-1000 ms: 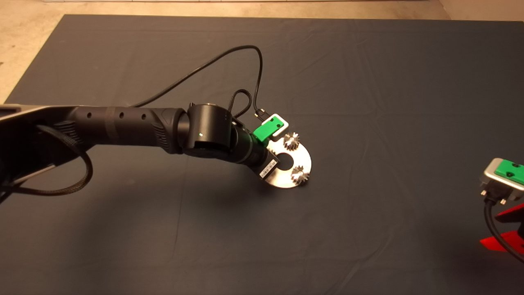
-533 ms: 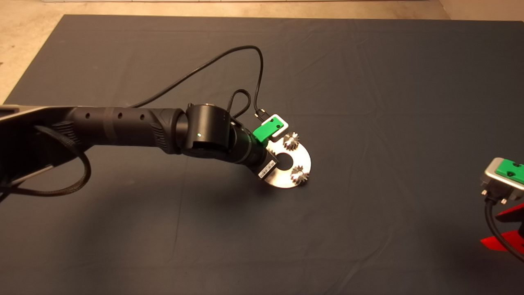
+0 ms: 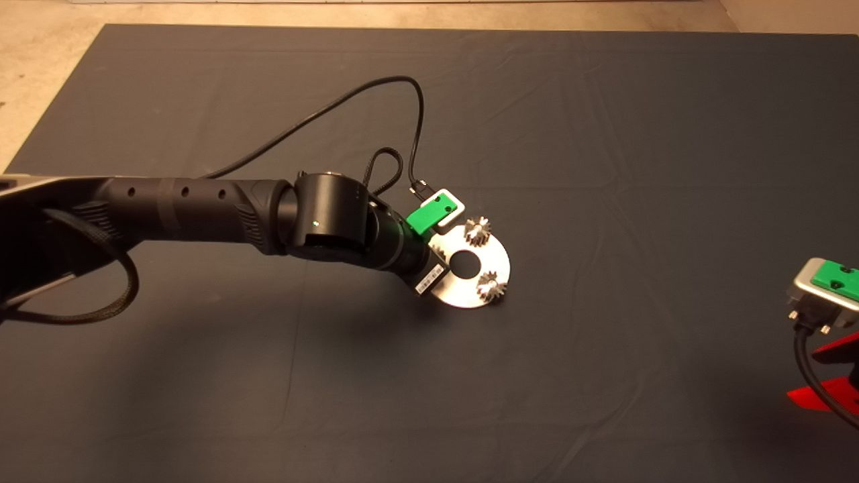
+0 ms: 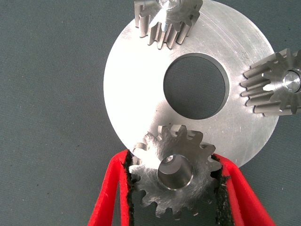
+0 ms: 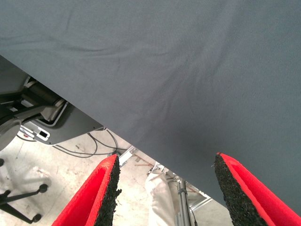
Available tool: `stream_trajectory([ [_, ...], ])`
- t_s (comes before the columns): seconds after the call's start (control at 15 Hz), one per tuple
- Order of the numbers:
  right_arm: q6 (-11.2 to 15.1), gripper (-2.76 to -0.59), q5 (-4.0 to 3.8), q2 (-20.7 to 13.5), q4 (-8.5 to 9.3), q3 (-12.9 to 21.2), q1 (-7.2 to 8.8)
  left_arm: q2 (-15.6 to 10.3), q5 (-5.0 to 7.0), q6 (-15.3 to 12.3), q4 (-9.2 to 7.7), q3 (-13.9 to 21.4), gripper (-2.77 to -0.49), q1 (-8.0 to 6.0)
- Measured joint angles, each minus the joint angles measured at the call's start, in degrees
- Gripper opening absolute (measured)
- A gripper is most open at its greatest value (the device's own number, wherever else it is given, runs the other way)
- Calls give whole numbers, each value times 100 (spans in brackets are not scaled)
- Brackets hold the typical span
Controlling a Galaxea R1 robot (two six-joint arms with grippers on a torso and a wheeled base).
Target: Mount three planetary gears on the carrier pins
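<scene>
In the head view, the left arm (image 3: 201,215) reaches in from the left across the dark mat (image 3: 604,134), and the left gripper (image 3: 436,251) hangs over the left edge of the silver disc (image 3: 463,288) near the middle of the mat. Two planetary gears sit on the disc, one at its far rim (image 3: 477,231) and one at its near right rim (image 3: 490,286); the arm's wrist hides the disc's left part. The right gripper (image 3: 829,376) waits at the lower right edge, well apart from the disc. In the left wrist view, the left gripper (image 4: 174,188) pinches a third gear (image 4: 175,178) between its black pads (image 4: 128,188), one pad on each side of the toothed rim. This gear lies at the disc's (image 4: 136,94) edge, partly over it, with its centre hole showing. The other two gears (image 4: 167,19) (image 4: 275,84) each sit on a carrier pin (image 4: 291,81) whose tip shows in the bore. In the right wrist view, the right gripper (image 5: 167,188) has its fingers (image 5: 101,193) part open with nothing between them, above the mat's (image 5: 188,70) edge and the floor beyond.
</scene>
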Motion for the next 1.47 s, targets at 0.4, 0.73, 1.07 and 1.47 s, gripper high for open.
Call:
stream_trajectory([
  [0.4, 0, -188, 20, 0, 0, 0, 0, 2, 0, 0, 0, 0, -251, 0],
  [0.73, 0, -188, 97, 0, 0, 0, 0, 5, 0, 99, 0, -4, -251, 0],
  [1.07, 0, -188, 128, 2, 2, 0, 0, -37, -22, 133, 0, -6, -251, 0],
  [1.47, 0, -188, 174, 1, 2, 0, 0, -11, -74, 188, -6, -50, -251, -2],
])
